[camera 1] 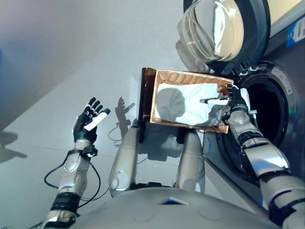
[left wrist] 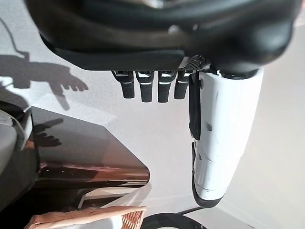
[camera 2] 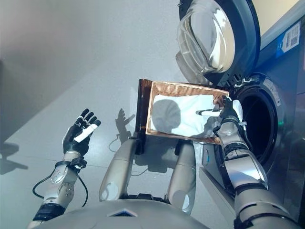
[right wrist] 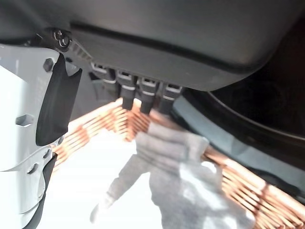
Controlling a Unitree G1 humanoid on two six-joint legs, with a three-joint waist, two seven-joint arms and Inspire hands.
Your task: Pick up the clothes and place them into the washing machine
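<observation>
- A wicker basket sits on a dark brown stand directly in front of the robot, just beside the open front-loading washing machine.
- White clothes lie flat inside the basket, filling most of it; nothing has gone into the drum yet, as far as the views show.
- The washer's round glass door is swung wide open, and the dark drum opening is just to the right of the basket.
- The right hand hangs over the basket's corner nearest the washer, fingers straight and released, thumb with its white cover pointing across the cloth. The right wrist view shows the fingertips above the fabric, holding nothing.
- The left hand is raised well apart to the left, over bare floor, relaxed and empty.
- The step in hand looks like the first grasp. To do it well, the right hand should lower into the cloth and gather a thick fold, not a thin edge.
- Lift high enough that trailing fabric clears the wicker rim, since it could snag or drag the basket.
- Then carry it the short way right, deep into the drum, before letting go.
</observation>
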